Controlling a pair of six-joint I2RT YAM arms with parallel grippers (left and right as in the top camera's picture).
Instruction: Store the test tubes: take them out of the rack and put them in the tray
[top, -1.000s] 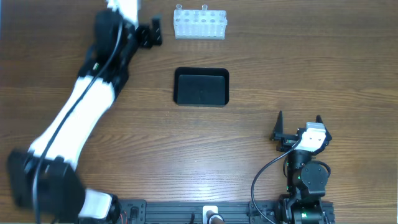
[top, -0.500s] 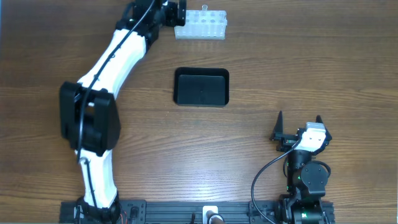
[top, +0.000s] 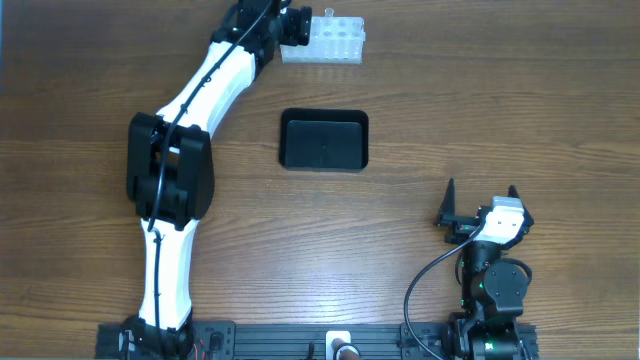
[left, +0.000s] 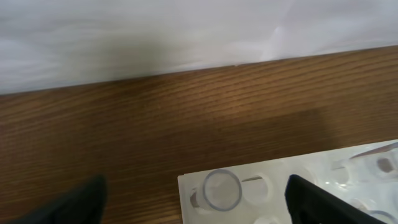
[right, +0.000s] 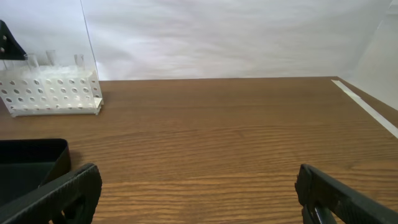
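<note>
1. Swinging in from the left side of the table (top: 500, 90), the left arm (top: 215, 85) has crossed to the rack (top: 325, 40) within the last second. The left gripper (top: 293, 25) now sits over the rack's left end. The right arm (top: 490, 270) has not shifted.
2. In the left wrist view, the left gripper (left: 194, 185) has its fingers spread wide. One tube (left: 222, 188) stands upright in an end hole of the rack between them, and neither finger appears to touch it.
3. The other tubes (right: 51, 60) stand upright in the rack at the table's far edge. The black tray (top: 323, 140) lies near the rack on the side towards the arms, and no tube is in it yet.
4. The right gripper (top: 481, 190) is spread too, holding nothing, close to its own base and well apart from both rack and tray.
5. The likely next step is lowering onto the end tube and closing on it. Risks from here:
   - The tube is not centred between the fingers, so closing could push it sideways or clip the rim and let it slip.
   - The rack looks light, so a tilted or jammed pull could drag or tip it.
   - A finger coming down on the rack's top would shove the rack instead of gripping the tube.
</note>
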